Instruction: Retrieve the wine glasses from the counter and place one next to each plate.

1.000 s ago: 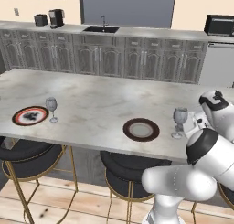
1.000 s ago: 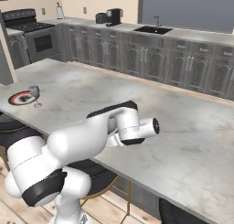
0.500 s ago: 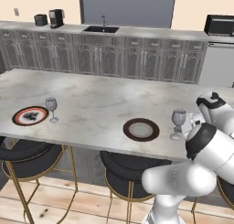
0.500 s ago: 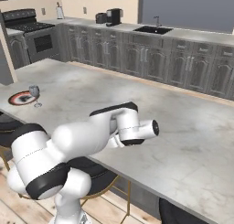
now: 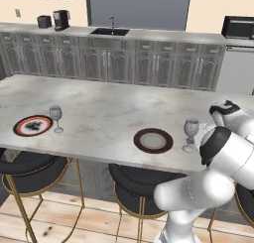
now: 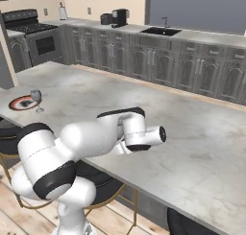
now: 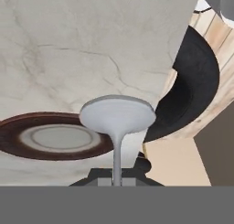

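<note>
End effector (image 7: 117, 179) pinched shut on the thin stem of the clear stemmed wine glass (image 5: 190, 134), centre-right in the left base frame, just beside the dark brown rimmed round plate (image 5: 153, 140) on the pale marble bench (image 5: 114, 113). Risk: releasing with the foot not flat tips it; stem slipping. Glass stem sits between the fingertips, foot pointing away.

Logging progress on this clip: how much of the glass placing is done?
One wine glass already stands beside the red-orange plate. The second wine glass is upright by the dark brown plate, its stem in the shut gripper. Releasing it is what remains.
</note>
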